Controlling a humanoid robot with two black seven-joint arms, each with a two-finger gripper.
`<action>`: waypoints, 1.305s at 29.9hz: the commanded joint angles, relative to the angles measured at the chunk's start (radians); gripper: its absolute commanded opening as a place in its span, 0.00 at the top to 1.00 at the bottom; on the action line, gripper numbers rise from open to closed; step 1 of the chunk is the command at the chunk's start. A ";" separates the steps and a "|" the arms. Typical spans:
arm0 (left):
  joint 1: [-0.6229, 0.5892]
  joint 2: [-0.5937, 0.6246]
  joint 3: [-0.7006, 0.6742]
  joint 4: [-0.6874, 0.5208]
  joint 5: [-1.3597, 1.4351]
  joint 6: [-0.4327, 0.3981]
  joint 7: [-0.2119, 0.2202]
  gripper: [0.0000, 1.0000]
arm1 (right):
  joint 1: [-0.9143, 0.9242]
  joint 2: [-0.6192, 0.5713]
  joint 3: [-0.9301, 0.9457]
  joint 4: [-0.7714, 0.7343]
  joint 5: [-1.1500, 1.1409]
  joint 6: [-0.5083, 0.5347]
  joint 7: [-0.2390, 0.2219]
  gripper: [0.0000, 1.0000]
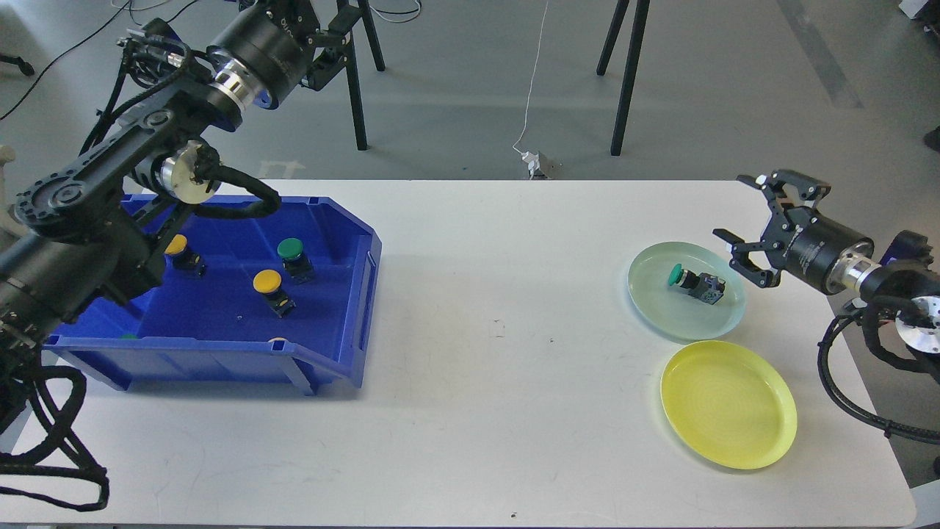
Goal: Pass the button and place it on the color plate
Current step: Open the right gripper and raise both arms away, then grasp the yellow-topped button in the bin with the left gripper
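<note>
Green-capped button on round glossy pale-green plate, beside open-fingered right gripper.

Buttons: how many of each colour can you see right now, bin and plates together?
Green buttons: 2, one in the blue bin, one on the green plate
Yellow buttons: 2, both in the bin
Total: 4; slivers at the bin's front edge are too hidden to count.

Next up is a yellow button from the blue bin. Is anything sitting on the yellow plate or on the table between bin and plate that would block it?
Nothing visible does. The yellow plate is bare, and the table between it and the blue bin shows only faint marks. The green button lies on the green plate, off that path.
</note>
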 commanded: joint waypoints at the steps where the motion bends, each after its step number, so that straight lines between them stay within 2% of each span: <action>1: 0.001 0.039 0.009 -0.039 0.129 -0.019 0.003 0.00 | 0.000 0.008 0.185 0.013 0.000 0.015 0.001 0.06; 6: 0.021 0.184 0.078 -0.196 0.527 -0.019 0.008 0.00 | 0.017 0.040 0.318 0.026 0.002 0.018 0.003 0.03; 8: 0.032 0.255 0.127 -0.236 0.663 -0.019 -0.009 0.01 | 0.017 0.047 0.345 0.041 0.002 0.021 0.003 0.03; 13: 0.034 0.359 0.155 -0.311 0.814 -0.014 -0.024 0.03 | 0.012 0.063 0.354 0.059 0.002 0.021 0.006 0.03; 20: 0.034 0.382 0.203 -0.311 1.025 -0.019 -0.020 0.06 | 0.003 0.075 0.355 0.059 0.002 0.019 0.014 0.03; 29: 0.037 0.416 0.370 -0.297 1.396 -0.017 -0.029 0.09 | 0.000 0.075 0.354 0.059 0.002 0.018 0.014 0.03; 33: 0.032 0.416 0.466 -0.261 1.464 -0.019 -0.040 0.09 | 0.000 0.077 0.351 0.059 0.002 0.016 0.014 0.03; 39: 0.032 0.408 0.621 -0.225 1.466 -0.050 -0.061 0.20 | -0.005 0.097 0.351 0.059 0.002 0.015 0.014 0.03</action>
